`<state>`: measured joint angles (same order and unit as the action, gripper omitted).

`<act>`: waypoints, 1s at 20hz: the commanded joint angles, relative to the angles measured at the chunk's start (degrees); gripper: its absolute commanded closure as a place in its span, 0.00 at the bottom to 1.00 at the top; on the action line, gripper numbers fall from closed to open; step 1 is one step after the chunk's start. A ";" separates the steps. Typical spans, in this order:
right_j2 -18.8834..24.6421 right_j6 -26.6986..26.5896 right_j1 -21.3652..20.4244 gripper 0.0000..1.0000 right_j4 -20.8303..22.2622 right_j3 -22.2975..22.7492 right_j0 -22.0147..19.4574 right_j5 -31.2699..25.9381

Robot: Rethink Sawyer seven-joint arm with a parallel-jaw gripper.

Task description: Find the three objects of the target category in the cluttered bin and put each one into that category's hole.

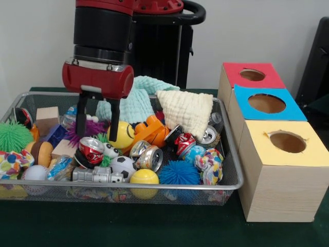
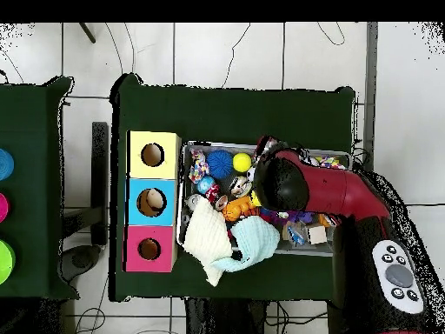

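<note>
The bin (image 1: 128,185) is a silver wire mesh basket full of clutter; it also shows in the overhead view (image 2: 226,145). My gripper (image 1: 97,136) hangs over the bin's left-middle, open and empty, its two black fingers (image 1: 80,123) pointing down. A crushed red can (image 1: 91,149) lies just below the tips and a yellow smiley ball (image 1: 123,135) is just to the right. In the overhead view the arm's head (image 2: 280,181) hides the gripper. Three wooden boxes with round holes stand beside the bin: red top (image 1: 252,75), blue top (image 1: 267,104), yellow top (image 1: 288,142).
The bin also holds silver cans (image 1: 150,157), a soccer ball (image 1: 122,165), a yellow ball (image 1: 144,178), a blue spiky ball (image 1: 178,173), a green spiky ball (image 1: 13,136), wooden blocks (image 1: 47,118), a teal cloth (image 1: 134,100) and a cream cloth (image 1: 186,110).
</note>
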<state>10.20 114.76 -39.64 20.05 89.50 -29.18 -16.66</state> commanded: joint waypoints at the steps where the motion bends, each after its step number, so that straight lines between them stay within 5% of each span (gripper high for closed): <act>1: -0.84 0.90 3.99 0.00 0.37 0.89 0.90 -8.96; 20: -2.66 -1.49 7.61 0.00 3.11 -0.40 1.52 -13.31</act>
<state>8.70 114.76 -34.97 20.23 89.45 -28.53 -22.75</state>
